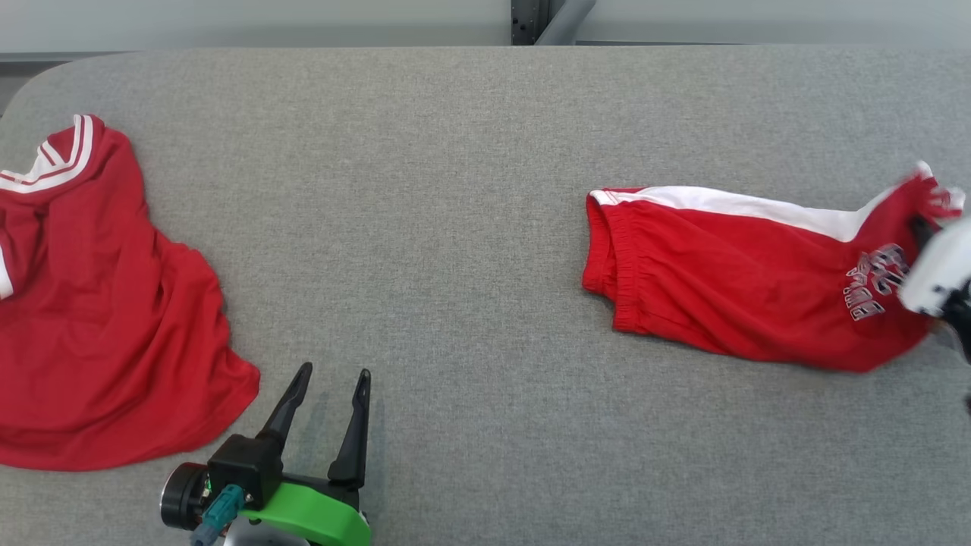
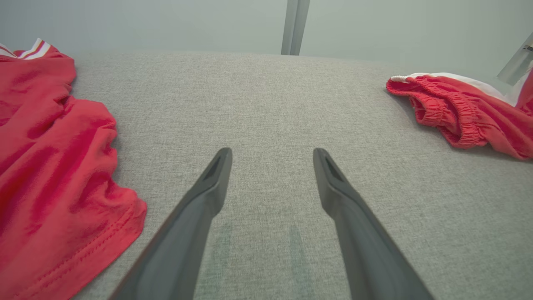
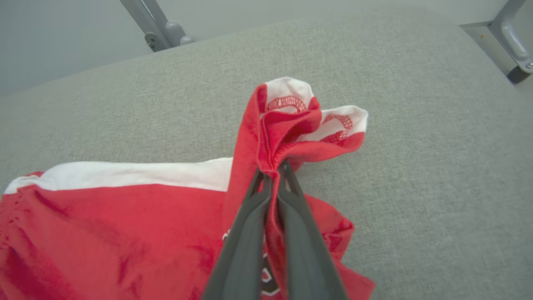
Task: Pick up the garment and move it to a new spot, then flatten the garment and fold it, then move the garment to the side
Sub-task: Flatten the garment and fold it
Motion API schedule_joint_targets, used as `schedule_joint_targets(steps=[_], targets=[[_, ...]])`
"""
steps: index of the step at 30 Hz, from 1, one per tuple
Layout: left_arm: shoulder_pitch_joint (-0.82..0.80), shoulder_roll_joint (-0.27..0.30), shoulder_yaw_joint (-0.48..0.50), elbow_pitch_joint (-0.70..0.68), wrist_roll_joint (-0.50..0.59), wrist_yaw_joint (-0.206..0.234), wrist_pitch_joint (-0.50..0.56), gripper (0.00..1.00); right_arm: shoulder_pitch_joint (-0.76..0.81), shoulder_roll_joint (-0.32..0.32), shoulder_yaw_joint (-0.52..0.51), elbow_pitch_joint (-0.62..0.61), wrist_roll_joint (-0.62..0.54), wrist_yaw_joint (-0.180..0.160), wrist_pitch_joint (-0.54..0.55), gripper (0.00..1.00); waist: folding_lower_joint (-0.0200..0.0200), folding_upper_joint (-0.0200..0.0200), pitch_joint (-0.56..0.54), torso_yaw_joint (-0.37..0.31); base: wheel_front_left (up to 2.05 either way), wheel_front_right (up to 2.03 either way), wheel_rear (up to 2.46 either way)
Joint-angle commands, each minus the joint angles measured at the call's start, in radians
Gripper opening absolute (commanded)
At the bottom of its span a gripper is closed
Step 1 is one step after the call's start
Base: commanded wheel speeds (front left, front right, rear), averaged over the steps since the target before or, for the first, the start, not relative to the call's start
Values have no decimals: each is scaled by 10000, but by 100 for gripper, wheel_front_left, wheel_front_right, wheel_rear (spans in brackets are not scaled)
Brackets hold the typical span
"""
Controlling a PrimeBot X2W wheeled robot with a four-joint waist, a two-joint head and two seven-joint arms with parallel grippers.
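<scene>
— At the right end of the surface (image 1: pixel 455 189) I have the right claw (image 3: pixel 272 171) pinched tight on the leg hem of the red shorts (image 1: pixel 728 288). The cloth bunches up just past the tips. The rest of the shorts lies flat, with the waistband (image 1: pixel 622 258) pointing towards the middle and the white stripe (image 1: pixel 728 201) along the far edge.

— And your left?

— The left claw (image 1: pixel 328 379) hangs low over bare surface by the front edge, fingers wide apart, holding nothing. The red jersey (image 1: pixel 98 303) lies just to its left, not touching it.

— Which step do you make it?

— The shorts look doubled lengthwise, one leg over the other, so I judge this to be the folding step: bringing the hem end over to the waistband. I can't rule out the first pick-up, though.

— What does the next move need?

— A steady carry of that hem up and over to the left, onto the waistband end, so the shorts fold in half. There I'd part the claw and lift straight off without snagging the hem.
</scene>
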State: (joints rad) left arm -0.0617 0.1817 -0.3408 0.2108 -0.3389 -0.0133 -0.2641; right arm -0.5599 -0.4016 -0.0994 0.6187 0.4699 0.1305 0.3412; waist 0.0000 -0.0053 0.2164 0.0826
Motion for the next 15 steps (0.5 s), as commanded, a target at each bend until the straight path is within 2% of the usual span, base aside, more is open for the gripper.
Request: schedule_joint_targets(steps=[1,8,15], targets=[[146,6,38,25,95,-35,-3,100,-49,178,167,-185,-93,4,-11,0,0,53,31,31,0,0,0],[-88,-109,204,425,208,-113,-3,100,186,1607,2301,-2407,423,-1,535,0,0,53,75,79,0,0,0],[-335,-267,411,778,316,-218,-3,100,597,2045,3664,-2905,208,4,650,0,0,53,90,262,0,0,0]])
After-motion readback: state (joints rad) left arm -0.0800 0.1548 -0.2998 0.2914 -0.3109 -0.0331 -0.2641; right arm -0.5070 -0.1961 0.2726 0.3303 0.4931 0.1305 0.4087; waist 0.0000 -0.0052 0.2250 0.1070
